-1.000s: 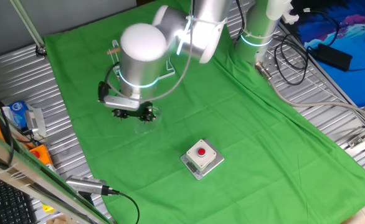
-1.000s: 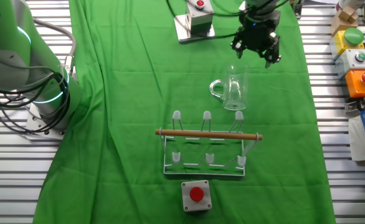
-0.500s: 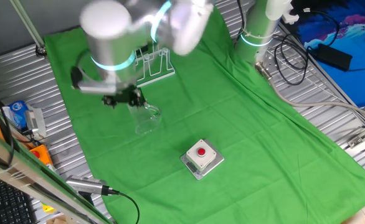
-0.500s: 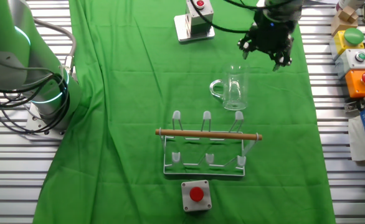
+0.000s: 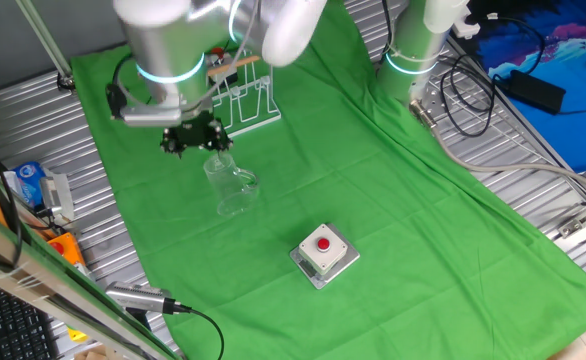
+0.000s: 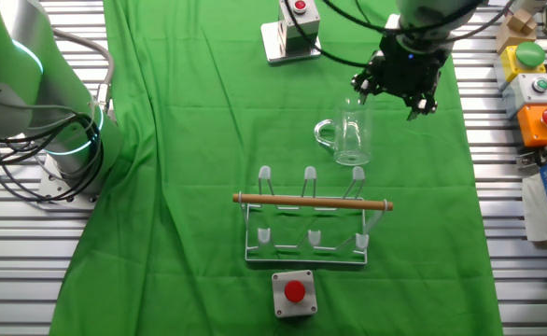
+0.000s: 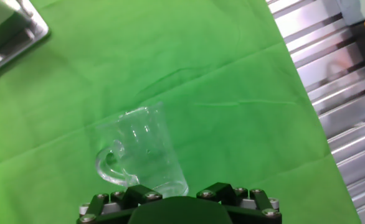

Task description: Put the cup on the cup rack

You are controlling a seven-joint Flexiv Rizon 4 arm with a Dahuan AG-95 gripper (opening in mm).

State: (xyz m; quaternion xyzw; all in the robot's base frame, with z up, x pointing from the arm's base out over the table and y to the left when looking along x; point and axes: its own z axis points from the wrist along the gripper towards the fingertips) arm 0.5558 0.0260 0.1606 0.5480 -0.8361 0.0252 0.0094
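Cup (image 6: 349, 136) unmoved, jaws now higher, just above it.

The cup (image 6: 350, 136) lies on its side on the cloth (image 6: 199, 140) that covers the counter (image 6: 12, 271). In the other fixed view its handle points left, and the cup rack (image 6: 309, 219) stands nearer the camera, apart from the cup, with its rod (image 6: 313, 201) lying crosswise on top. A button box (image 6: 294, 291) sits just in front of the rack, and a second button box (image 6: 290, 30) lies beyond the cup, to the left. The pincer (image 6: 399, 82) hangs above the cloth just behind and right of the cup. In the hand view the cup (image 7: 140, 150) lies ahead of the pincer body, slightly left
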